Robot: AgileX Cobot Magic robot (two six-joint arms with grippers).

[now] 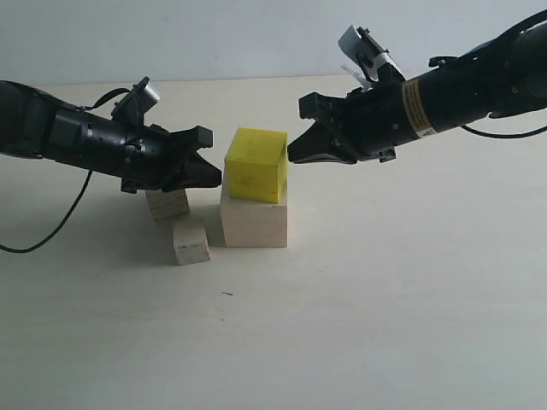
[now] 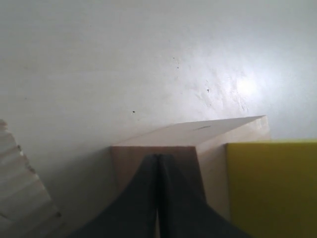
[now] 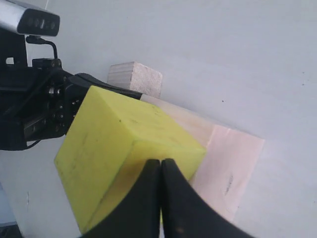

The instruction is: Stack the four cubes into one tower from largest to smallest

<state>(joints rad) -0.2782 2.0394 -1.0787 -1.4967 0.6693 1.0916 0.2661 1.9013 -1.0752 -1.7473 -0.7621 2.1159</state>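
Standing by the worktop (image 1: 402,307), I would call the tower half built. The large pale wood cube (image 1: 254,226) sits on the surface as the base. The bright yellow medium cube (image 1: 255,165) rests on top of it, but not squarely. It is turned a little against the base, and in the right wrist view a strip of the pale top shows bare beside it.

The other two cubes lie on the worktop to the left of the stack. The layered-grain plywood cube (image 1: 167,205) is just behind and below the left tool (image 1: 215,177), partly hidden by it. The smallest pale wood cube (image 1: 191,241) lies nearer the front, close beside the base but apart from it.

Both tools are pinched fully together with nothing between their tips. The left tool points at the lower left corner of the yellow cube, about where it meets the base. The right tool (image 1: 293,152) has its tip up against the yellow cube's right face. I cannot be sure that either one is actually pressing.

My guess is that the two tools are nudging the yellow cube from both sides to square it on the base. So two levels are in place and one of them wants straightening. The plywood cube has yet to go on the yellow one, and the smallest cube has yet to cap it.
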